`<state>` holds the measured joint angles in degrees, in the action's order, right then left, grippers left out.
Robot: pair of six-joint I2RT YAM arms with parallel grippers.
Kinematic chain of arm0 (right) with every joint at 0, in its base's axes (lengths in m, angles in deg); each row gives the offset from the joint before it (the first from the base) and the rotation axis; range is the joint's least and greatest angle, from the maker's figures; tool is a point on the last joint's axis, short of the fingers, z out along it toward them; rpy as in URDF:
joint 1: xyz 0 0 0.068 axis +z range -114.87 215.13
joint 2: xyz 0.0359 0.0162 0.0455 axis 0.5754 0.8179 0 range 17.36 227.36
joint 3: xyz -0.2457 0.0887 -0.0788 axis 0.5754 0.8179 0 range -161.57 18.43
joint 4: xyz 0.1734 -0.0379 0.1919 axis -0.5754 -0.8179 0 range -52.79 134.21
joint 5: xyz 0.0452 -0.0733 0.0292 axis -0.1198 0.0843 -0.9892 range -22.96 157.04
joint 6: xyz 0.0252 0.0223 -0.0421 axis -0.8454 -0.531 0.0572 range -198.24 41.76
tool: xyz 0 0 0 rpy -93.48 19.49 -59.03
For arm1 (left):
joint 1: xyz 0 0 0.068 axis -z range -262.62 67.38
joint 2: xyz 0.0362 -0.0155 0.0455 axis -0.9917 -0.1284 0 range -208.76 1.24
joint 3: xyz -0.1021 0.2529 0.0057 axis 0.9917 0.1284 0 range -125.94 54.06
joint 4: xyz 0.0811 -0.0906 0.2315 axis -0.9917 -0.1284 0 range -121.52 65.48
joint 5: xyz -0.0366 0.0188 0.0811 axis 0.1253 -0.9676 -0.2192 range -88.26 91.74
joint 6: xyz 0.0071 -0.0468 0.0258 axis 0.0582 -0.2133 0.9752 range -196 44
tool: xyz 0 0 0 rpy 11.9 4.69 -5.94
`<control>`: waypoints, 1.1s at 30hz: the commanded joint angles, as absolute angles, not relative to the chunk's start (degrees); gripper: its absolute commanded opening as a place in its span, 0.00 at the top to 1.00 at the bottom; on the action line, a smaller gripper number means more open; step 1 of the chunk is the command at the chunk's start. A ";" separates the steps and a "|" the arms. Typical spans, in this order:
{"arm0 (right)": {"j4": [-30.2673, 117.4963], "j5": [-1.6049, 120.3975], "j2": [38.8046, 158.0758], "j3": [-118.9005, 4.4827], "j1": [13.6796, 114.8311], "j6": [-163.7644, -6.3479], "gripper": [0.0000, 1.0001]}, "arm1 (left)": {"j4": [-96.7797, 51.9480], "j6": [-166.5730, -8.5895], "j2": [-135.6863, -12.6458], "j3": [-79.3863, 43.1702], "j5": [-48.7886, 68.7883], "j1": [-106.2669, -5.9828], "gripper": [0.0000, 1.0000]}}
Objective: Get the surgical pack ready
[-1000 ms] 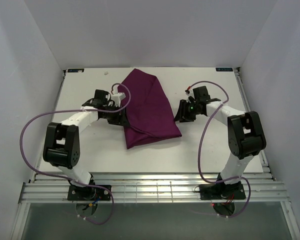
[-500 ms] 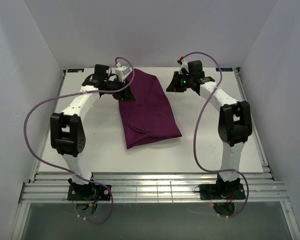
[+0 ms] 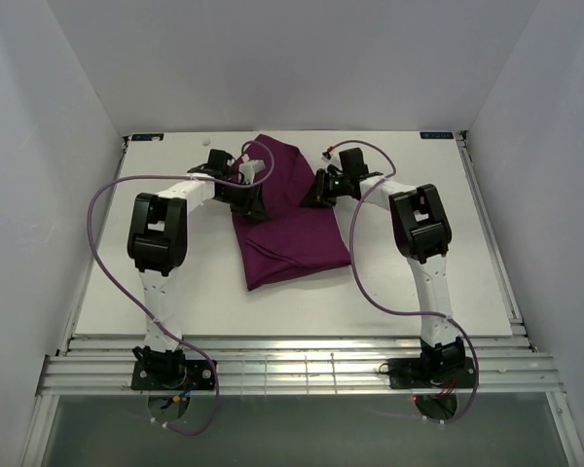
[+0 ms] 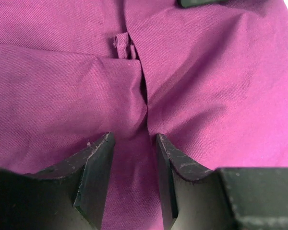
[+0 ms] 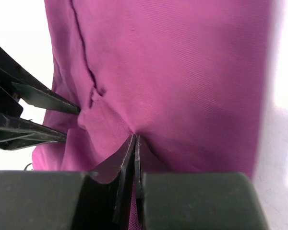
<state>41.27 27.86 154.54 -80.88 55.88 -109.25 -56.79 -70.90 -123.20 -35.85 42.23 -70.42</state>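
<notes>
Left gripper (image 4: 133,140): fingers partly open with a narrow gap, straddling a fold seam of the purple cloth (image 4: 206,91). Fabric lies under and ahead of the tips, with no clear pinch. Right gripper (image 5: 135,138): fingers closed almost flush, tips nipping a small pucker of the cloth, which spreads ahead of them. From overhead, the two grippers face each other across the bundle's far half; the rest lies behind them, toward the arm bases, on the white table (image 3: 156,282).

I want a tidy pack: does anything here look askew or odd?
The purple cloth lies skewed to the table edges, its far end lying in a pointed corner beyond where the right gripper pinches it and the open left gripper straddles a fold.
</notes>
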 commanded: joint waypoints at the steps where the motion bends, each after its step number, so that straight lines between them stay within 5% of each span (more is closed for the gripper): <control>1: 43.06 27.22 151.23 -76.34 55.96 -110.85 0.92 | -56.60 -69.85 -123.12 -33.92 41.64 -70.06 0.49; 14: 47.73 33.63 129.27 -46.80 55.96 -107.78 0.92 | -56.25 -63.00 -113.99 -21.00 46.20 -67.60 0.50; 21: 43.07 37.16 126.87 -55.04 57.10 -100.75 0.92 | -55.99 -62.82 -113.54 -19.85 45.96 -67.07 0.50; 33: 51.68 21.26 140.49 -60.85 61.76 -109.00 0.92 | -55.72 -64.14 -115.13 -22.58 42.17 -67.07 0.50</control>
<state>51.63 26.92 136.88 -60.03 60.54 -107.17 -55.59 -64.87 -114.77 -21.49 45.03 -67.38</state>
